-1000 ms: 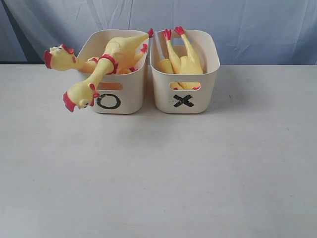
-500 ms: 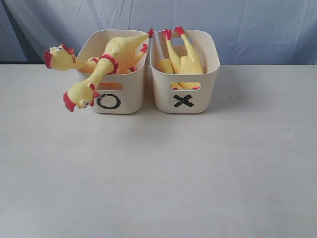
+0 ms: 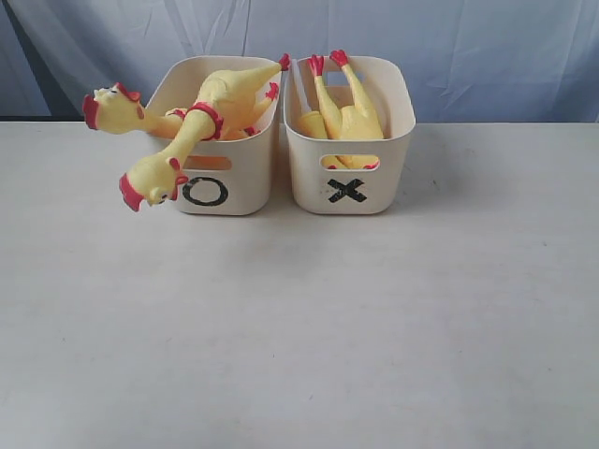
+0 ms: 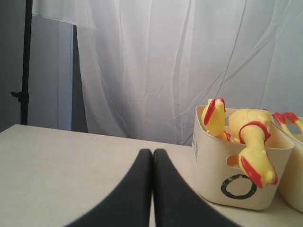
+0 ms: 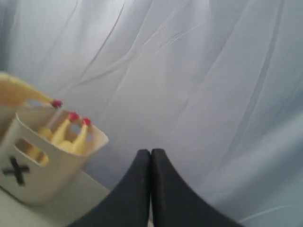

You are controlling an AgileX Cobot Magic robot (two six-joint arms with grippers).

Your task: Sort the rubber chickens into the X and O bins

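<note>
Two rubber chickens lie in the O bin, heads hanging over its rim. Further chickens stand feet-up in the X bin, which sits just beside it. The O bin is ahead of the left gripper and the X bin ahead of the right gripper, both apart from them. Each gripper's black fingers are pressed together on nothing. The bins stand on a bare off-white table. A pale, creased curtain hangs behind, and a black stand stands at its edge.
</note>
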